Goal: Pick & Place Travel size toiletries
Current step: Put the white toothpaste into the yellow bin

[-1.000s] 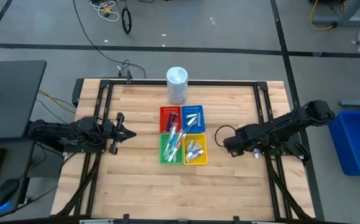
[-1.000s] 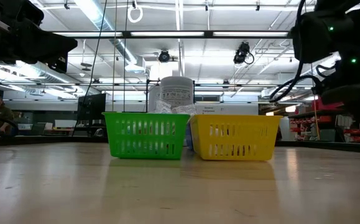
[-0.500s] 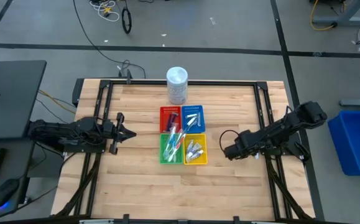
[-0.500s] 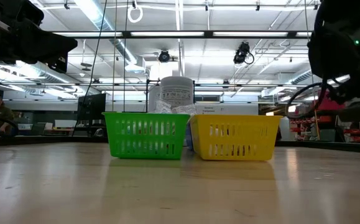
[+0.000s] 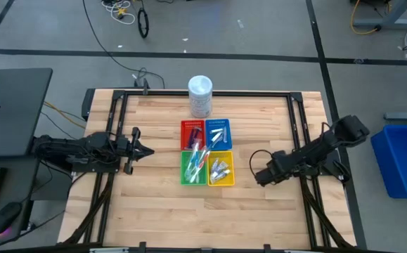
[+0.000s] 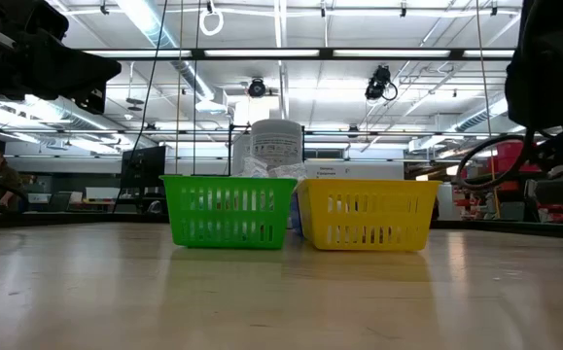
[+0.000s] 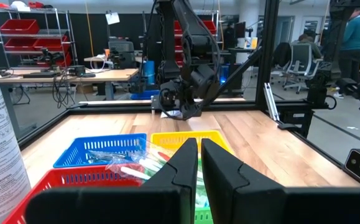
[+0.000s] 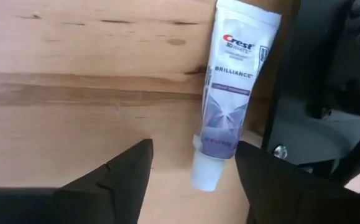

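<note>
A small white Crest toothpaste tube lies flat on the wood next to the black frame rail, near the table's right edge. My right gripper hangs over it, open, with one finger on each side of the tube's cap end; I see no touch. More toiletries lie in the red, blue, green and yellow trays. My left gripper waits shut, left of the trays.
A tall white tub stands at the far edge behind the trays. A black metal frame runs around the tabletop, and its rail lies right beside the tube. Bare wood spreads on the near side of the trays.
My right gripper has moved toward the table's near edge, to the right of the yellow tray, and its arm has swung that way with it. The left arm and the trays have kept still.
</note>
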Controlling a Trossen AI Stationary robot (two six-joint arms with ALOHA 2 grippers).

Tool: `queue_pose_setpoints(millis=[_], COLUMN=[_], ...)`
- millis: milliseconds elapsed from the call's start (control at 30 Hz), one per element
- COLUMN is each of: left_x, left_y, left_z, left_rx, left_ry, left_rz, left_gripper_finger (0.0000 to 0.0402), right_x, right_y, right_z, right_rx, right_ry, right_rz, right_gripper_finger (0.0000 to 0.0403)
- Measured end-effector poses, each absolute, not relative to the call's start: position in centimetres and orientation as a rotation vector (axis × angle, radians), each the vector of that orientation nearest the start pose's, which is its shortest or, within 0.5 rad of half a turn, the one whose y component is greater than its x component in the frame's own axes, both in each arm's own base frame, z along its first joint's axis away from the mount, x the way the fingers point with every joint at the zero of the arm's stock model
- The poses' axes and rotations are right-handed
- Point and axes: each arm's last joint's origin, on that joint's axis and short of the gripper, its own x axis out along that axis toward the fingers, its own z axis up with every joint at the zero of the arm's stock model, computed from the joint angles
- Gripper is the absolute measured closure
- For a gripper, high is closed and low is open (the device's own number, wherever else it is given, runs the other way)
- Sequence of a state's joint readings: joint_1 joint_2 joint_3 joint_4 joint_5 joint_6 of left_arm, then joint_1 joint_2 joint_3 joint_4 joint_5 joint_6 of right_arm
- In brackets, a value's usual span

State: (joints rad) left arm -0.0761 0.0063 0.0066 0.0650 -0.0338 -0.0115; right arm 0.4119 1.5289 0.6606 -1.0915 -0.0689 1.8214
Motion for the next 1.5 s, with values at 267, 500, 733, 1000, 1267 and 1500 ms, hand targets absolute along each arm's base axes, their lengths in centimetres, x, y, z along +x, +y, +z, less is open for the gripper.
queue_pose_setpoints(millis=[267,500,733,1000,1267,1500], left_x=[9.7,9.7,9.7,9.7,9.7,9.7], left_y=[-0.6,-0.6,-0.6,-0.6,-0.6,-0.6], left_z=[17.2,17.1,17.1,17.1,17.2,17.2], left_rx=[-0.015,-0.015,-0.015,-0.015,-0.015,-0.015], left_ry=[-0.066,-0.064,-0.064,-0.064,-0.065,-0.065], left_rz=[-0.043,-0.043,-0.043,-0.043,-0.043,-0.043], left_gripper_finger=[0.0374,0.0374,0.0374,0.0374,0.0374,0.0374], right_x=[15.8,16.1,16.3,17.0,17.4,17.4], right_y=[7.2,7.2,7.1,7.0,7.1,7.1], right_z=[12.9,12.7,12.7,13.3,13.9,13.9], right_rx=[0.884,0.881,0.864,0.834,0.812,0.81], right_ry=[1.475,1.441,1.411,1.294,1.249,1.258], right_rz=[-1.407,-1.387,-1.37,-1.295,-1.204,-1.196], right_gripper_finger=[0.0178,0.0203,0.0228,0.0254,0.0275,0.0293])
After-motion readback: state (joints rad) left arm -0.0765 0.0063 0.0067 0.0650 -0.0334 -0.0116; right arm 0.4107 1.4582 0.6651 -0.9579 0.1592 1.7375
